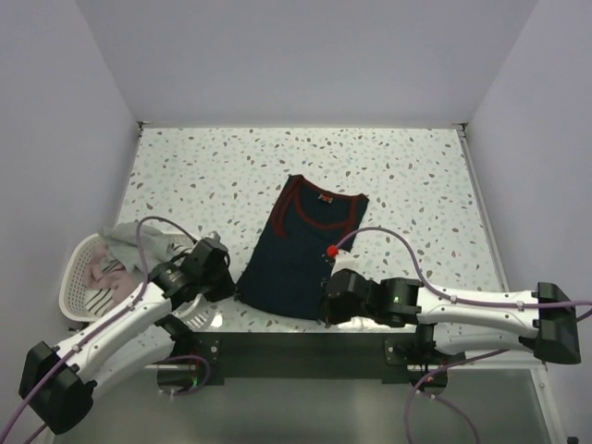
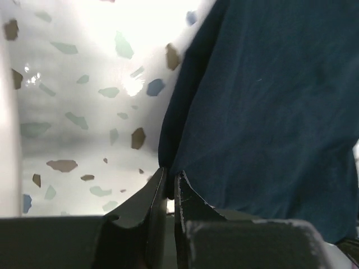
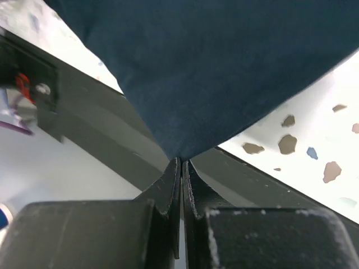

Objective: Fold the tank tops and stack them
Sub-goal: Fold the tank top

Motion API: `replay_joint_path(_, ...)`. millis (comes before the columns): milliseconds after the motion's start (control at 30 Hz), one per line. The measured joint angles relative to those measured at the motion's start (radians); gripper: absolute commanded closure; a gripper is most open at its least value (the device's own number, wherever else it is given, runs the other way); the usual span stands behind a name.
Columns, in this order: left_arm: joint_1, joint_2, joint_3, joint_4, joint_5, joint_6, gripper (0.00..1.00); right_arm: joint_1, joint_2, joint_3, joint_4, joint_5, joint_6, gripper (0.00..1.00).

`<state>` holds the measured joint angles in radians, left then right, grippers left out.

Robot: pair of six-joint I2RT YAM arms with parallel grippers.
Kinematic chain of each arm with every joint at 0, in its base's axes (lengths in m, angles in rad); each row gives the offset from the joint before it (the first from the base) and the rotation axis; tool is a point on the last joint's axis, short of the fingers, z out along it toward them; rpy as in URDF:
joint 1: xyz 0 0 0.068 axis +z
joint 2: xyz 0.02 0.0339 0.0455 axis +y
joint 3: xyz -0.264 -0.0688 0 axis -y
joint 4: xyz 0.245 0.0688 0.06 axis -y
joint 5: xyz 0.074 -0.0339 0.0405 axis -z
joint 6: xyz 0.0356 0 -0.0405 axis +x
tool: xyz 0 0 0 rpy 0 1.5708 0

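Observation:
A navy tank top (image 1: pixel 301 250) with dark red trim lies in the middle of the speckled table with its near hem lifted, neckline away from me. My left gripper (image 1: pixel 231 285) is shut on its near left hem corner (image 2: pixel 168 168), the cloth pinched between the fingertips. My right gripper (image 1: pixel 326 310) is shut on the near right hem corner (image 3: pixel 182 154) at the table's front edge. More tank tops (image 1: pixel 116 259), pale pinkish and grey, lie heaped in the white basket.
The white slotted basket (image 1: pixel 72 287) stands at the left near edge, beside the left arm. A dark rail (image 1: pixel 296 333) runs along the table's front edge under both grippers. White walls close in the table at the back and sides.

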<state>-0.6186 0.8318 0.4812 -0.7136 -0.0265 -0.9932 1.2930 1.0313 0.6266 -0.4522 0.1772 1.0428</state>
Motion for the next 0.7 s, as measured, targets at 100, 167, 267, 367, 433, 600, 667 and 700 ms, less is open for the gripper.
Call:
replay_joint_path(100,0.000,-0.011,0.093,-0.071,-0.020,0.001,1.00,0.004,0.002,0.092,-0.058,0.041,-0.018,1.00)
replay_joint_path(167,0.000,0.013,0.180,-0.085,-0.036,0.002,1.00,0.003,0.009,0.163,-0.103,0.077,-0.037,1.00)
replay_joint_path(267,0.000,0.089,0.315,-0.078,-0.065,0.011,1.00,0.000,0.032,0.256,-0.157,0.130,-0.068,1.00)
replay_joint_path(367,0.000,0.173,0.409,-0.048,-0.086,0.023,1.00,-0.028,0.061,0.337,-0.202,0.168,-0.108,1.00)
replay_joint_path(433,0.001,0.232,0.459,-0.023,-0.093,0.035,1.00,-0.082,0.061,0.362,-0.215,0.172,-0.137,1.00)
replay_joint_path(600,0.004,0.394,0.580,0.058,-0.095,0.051,1.00,-0.232,0.060,0.380,-0.237,0.173,-0.202,1.00)
replay_joint_path(667,0.006,0.458,0.626,0.093,-0.091,0.055,1.00,-0.288,0.060,0.381,-0.239,0.168,-0.228,1.00)
replay_joint_path(700,0.007,0.493,0.650,0.114,-0.089,0.055,1.00,-0.316,0.060,0.381,-0.238,0.163,-0.240,1.00)
